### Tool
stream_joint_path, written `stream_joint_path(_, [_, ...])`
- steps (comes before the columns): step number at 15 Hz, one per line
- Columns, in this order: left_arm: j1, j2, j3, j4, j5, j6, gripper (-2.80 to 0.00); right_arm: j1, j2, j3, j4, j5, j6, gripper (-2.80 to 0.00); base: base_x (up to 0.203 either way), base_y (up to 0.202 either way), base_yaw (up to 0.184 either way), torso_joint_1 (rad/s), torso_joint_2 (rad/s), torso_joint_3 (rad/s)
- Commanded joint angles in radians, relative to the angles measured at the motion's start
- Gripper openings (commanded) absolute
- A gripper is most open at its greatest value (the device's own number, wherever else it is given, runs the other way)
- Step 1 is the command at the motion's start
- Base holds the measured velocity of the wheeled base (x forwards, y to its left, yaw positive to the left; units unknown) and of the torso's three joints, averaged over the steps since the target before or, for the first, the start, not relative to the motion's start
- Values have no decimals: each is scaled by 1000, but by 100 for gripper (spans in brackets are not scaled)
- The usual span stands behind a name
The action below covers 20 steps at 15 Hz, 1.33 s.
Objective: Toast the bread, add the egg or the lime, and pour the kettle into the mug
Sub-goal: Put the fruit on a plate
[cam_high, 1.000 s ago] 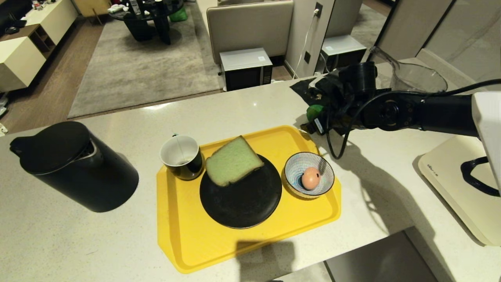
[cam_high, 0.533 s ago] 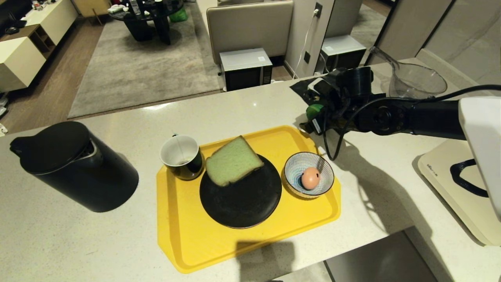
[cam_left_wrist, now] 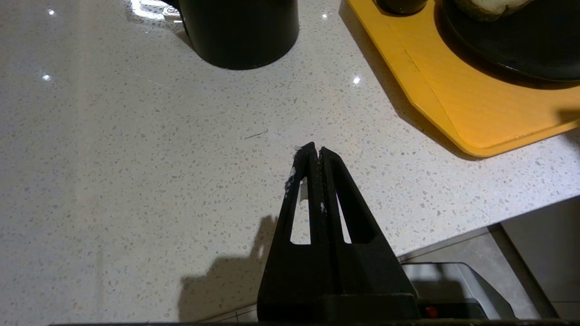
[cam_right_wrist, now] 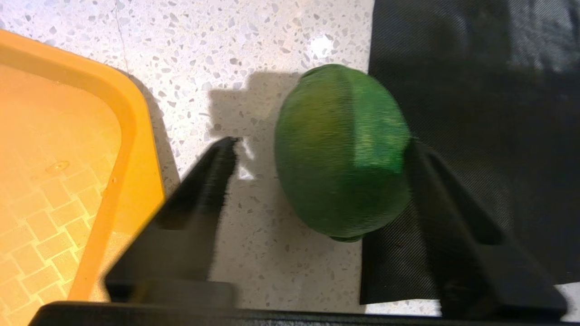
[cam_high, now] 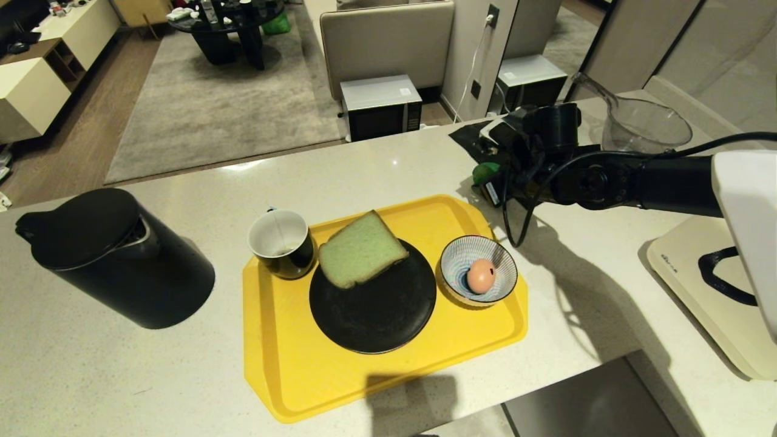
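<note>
Lime [cam_right_wrist: 340, 151] is seen on the counter [cam_right_wrist: 272, 40] beside the yellow tray [cam_right_wrist: 122, 122], between the spread fingers of the right gripper [cam_right_wrist: 319, 145]; one finger [cam_right_wrist: 419, 156] touches it, the other stands apart.

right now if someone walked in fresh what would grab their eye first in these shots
Probably the bright yellow tray mid-counter, carrying the mug, the green bread on a black plate and a striped bowl with an egg. Next, the right gripper just past the tray's far right corner, its fingers either side of the lime. The big black kettle stands off the tray to the left.
</note>
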Motion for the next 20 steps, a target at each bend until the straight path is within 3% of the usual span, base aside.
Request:
stream_joint_path(1, [0, -1, 0, 0, 0, 0, -280, 0, 9, 2, 5, 0, -4, -280, 0, 0, 0, 0, 0, 0])
stream_joint_path(13, [0, -1, 0, 0, 0, 0, -280, -3, -17, 16, 18, -21, -8, -280, 0, 0, 0, 0, 0, 0])
stream_joint_path(15, [0, -1, 0, 0, 0, 0, -280, -16, -25, 31, 19, -61, -9, -280, 0, 0, 0, 0, 0, 0])
stream_joint_path(20, [0, -1, 0, 0, 0, 0, -280, -64, -66, 96, 21, -72, -26, -280, 0, 0, 0, 0, 0, 0])
